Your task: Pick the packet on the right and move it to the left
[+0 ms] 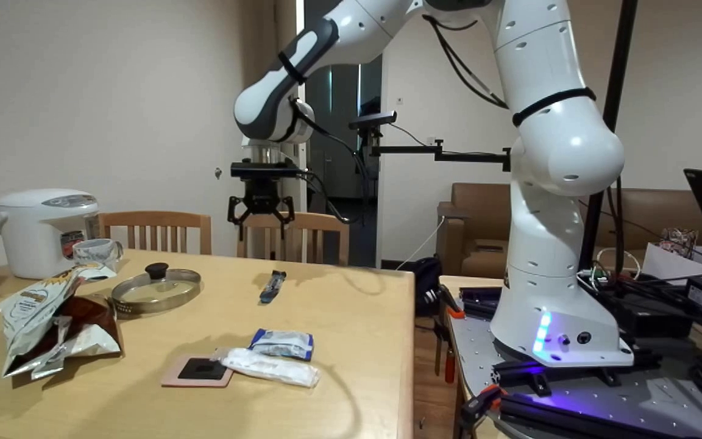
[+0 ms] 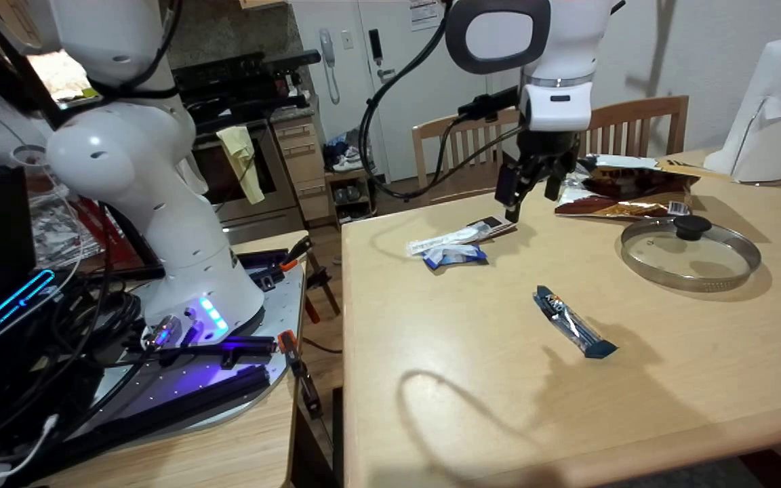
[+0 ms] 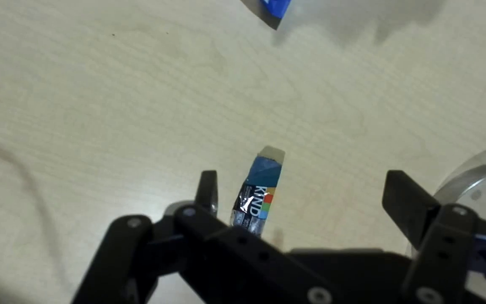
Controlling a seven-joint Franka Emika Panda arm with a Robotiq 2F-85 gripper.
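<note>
Well, the slim dark packet (image 3: 260, 192) lies flat on the worktop (image 1: 351, 311), apart from its neighbours, with blue ends and the word KIND printed across it beside a strip of coloured blocks. The fingers (image 3: 411, 207) stand wide apart, up in the air over the worktop, carried by the white arm (image 1: 549, 146). In the wrist view the packet shows between them, closer to the finger at that view's left, and its lower end is hidden from sight. In both exterior views a glass lid (image 1: 156, 294) with a black knob (image 1: 157, 271) rests near the packet. Elsewhere there is a small cluster: a white-and-blue packet (image 1: 284, 343), a long white wrapped packet (image 1: 272, 367) just beside it, and a pink square (image 1: 175, 373) with a dark centre, whose edge the long one's end overlaps. Just beside the lid lies a big snack bag (image 1: 33, 308), silvery and red-brown; whether the two touch, I can't tell. In an exterior view a patterned mug (image 1: 95, 252) sits close to a white water boiler (image 1: 34, 238), with wooden chairs (image 1: 156, 218) standing just behind the worktop. A roll of paper towel (image 2: 767, 108) stands upright on the worktop in an exterior view, and a person (image 2: 4, 118) is partly visible at that view's edge.
</note>
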